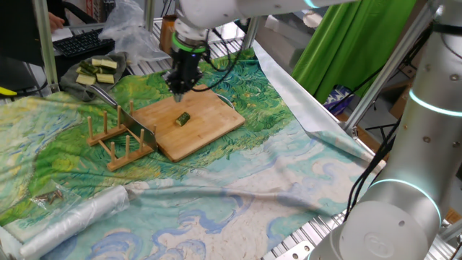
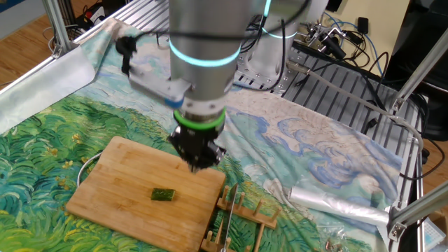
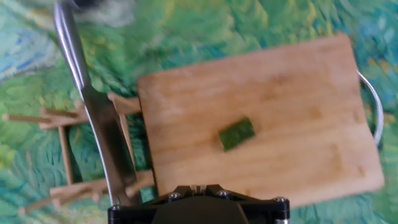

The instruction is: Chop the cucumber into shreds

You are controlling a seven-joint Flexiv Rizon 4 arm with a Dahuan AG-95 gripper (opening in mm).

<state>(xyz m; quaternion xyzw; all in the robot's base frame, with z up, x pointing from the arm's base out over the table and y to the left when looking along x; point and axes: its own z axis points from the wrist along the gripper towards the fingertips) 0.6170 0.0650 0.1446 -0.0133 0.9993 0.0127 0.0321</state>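
Fingers [image 2: 199, 162]: pressed together, empty, hovering above the cutting board's [image 2: 126, 182] edge. Cucumber [image 2: 163, 194]: stubby chunk mid-board, untouched. Knife [image 3: 99, 118]: resting in wooden rack [image 1: 119, 137] beside board. Advice: spread fingers, take handle squarely before chopping.

One fixed view looks down from a table corner, fairly far back, with the gripper [image 1: 178, 92] above the cutting board's near side. The other fixed view faces it from the opposite side, nearer, with the board in front of the gripper. The hand view looks straight down, close, board below. All three share the board.
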